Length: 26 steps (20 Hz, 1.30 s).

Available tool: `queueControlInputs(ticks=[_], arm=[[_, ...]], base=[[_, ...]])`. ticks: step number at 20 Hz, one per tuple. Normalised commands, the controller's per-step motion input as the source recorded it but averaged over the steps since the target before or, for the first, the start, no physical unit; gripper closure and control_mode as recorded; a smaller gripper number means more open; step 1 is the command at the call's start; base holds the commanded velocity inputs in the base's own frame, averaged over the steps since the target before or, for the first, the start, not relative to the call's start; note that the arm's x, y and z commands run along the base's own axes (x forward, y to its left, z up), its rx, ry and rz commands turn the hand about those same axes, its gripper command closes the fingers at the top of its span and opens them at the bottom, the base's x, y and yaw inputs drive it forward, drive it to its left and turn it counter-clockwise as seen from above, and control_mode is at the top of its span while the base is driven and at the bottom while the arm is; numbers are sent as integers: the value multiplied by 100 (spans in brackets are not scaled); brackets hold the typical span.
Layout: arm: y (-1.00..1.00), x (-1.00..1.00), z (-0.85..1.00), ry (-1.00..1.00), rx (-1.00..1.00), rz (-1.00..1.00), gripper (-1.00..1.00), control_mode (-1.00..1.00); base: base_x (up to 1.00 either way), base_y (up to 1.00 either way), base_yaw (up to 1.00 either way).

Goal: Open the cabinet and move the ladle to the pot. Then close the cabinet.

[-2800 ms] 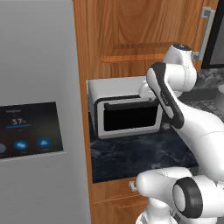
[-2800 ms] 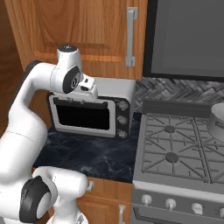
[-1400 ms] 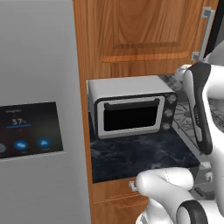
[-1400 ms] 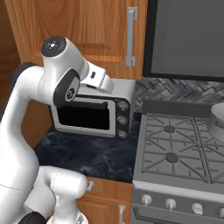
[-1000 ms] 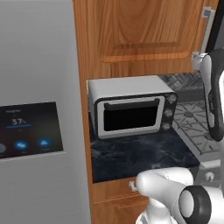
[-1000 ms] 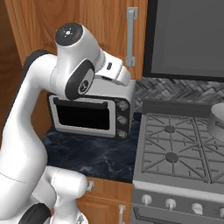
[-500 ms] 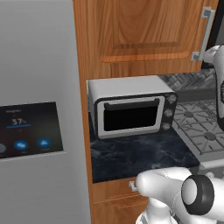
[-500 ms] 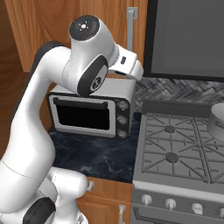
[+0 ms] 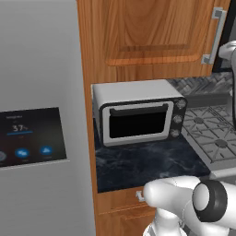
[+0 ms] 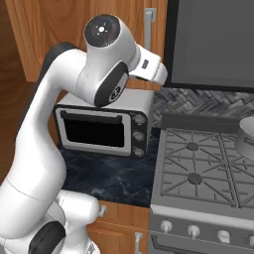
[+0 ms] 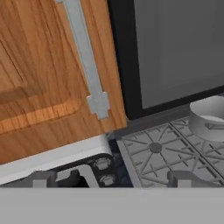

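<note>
1. The pincer (image 11: 107, 178) is raised in front of the cabinet (image 11: 39, 65); its two tips stand well apart, so it is open and holds nothing.
2. The cabinet door is shut. Its steel handle (image 11: 86, 61) is just ahead of the pincer and does not touch it.
3. The pot (image 11: 209, 118) sits on the stove (image 11: 162, 153), to the right of the pincer and lower.
4. The toaster oven (image 10: 106, 124) stands on the counter (image 10: 111, 178) below the pincer.
</note>
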Motion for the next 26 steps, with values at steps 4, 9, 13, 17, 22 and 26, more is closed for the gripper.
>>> queueControlInputs(ticks=[4,9,13,17,22,26], arm=[[0,0,7,-10,1,0,-100,-100],[1,0,9,-9,0,0,-100,-100],[8,0,7,-4,0,0,-100,-100],[10,0,9,0,0,1,-100,-100],[10,8,6,0,1,3,-100,-100],[0,32,3,0,1,2,-100,-100]], base=[[0,0,0],[0,0,0],[0,0,0],[0,0,0],[0,0,0],[0,0,0]])
